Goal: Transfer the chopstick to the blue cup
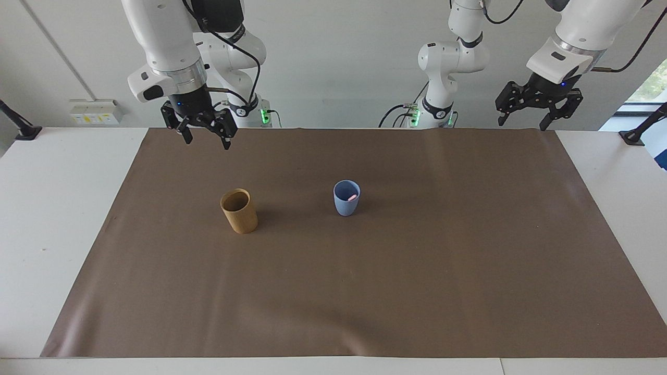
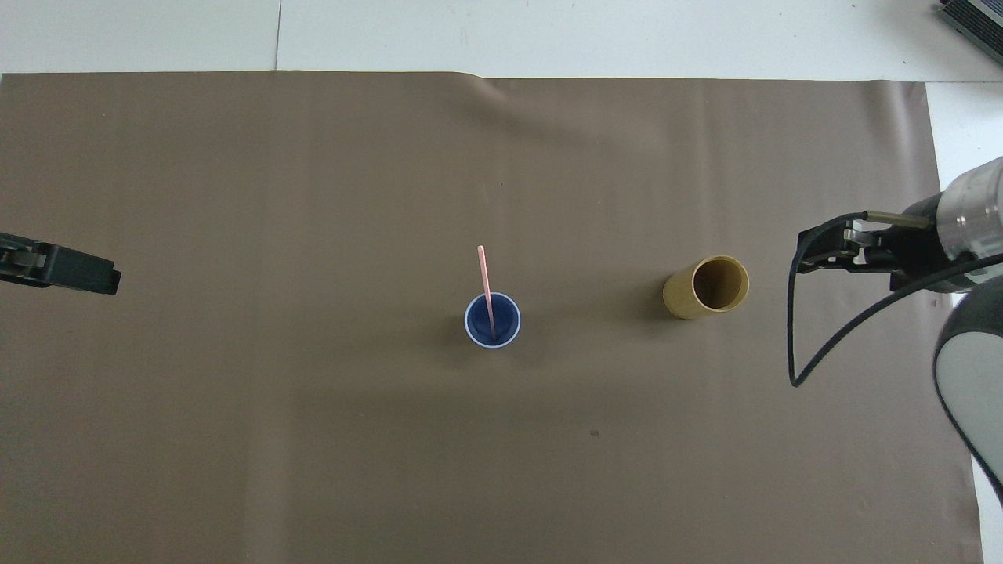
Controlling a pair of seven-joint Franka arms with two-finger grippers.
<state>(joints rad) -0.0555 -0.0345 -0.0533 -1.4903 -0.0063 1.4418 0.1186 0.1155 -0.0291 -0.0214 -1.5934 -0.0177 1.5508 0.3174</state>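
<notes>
Thin pink chopstick [image 2: 486, 288] stands in small matte light-blue cup [image 1: 346, 198], frame centre; task looks done. Right tool [image 1: 204, 134], upper left, and left tool [image 1: 525, 122], upper right: both released, empty.

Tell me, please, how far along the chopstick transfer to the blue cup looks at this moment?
It looks done: the pink chopstick stands in the blue cup, leaning on its rim, and the tan cup beside it appears empty. Nothing is in hand: the right gripper is open, raised over the mat's edge near its base, and the left gripper waits open at its own end. Nothing visible is left.
</notes>
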